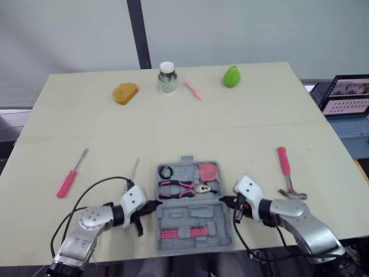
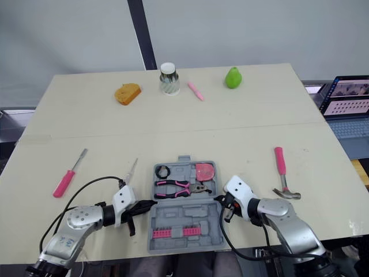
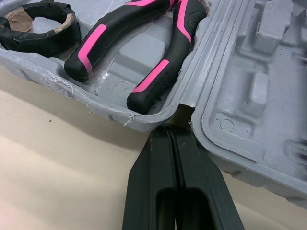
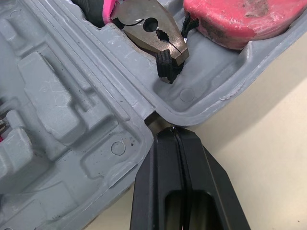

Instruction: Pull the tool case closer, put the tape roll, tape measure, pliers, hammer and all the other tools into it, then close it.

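Note:
The grey tool case (image 1: pixel 193 218) lies open at the near middle of the table. Its far half holds a black tape roll (image 1: pixel 166 171), pink-and-black pliers (image 1: pixel 180 188) and a pink tape measure (image 1: pixel 208 171). My left gripper (image 1: pixel 151 205) is shut, its tips at the hinge notch on the case's left side (image 3: pixel 184 103). At the matching notch on the right side, my right gripper (image 1: pixel 226 201) is shut too. A pink-handled hammer (image 1: pixel 286 173) lies to the right of the case. On the left lie a pink screwdriver (image 1: pixel 72 174) and a thin tool (image 1: pixel 134 171).
Along the far edge stand a piece of bread (image 1: pixel 125 93), a glass jar (image 1: pixel 167 78), a pink pen (image 1: pixel 194 90) and a green pear (image 1: pixel 232 76). A laptop (image 1: pixel 346 95) sits beyond the table's right edge. The case's near half holds a row of pink bits (image 1: pixel 183 233).

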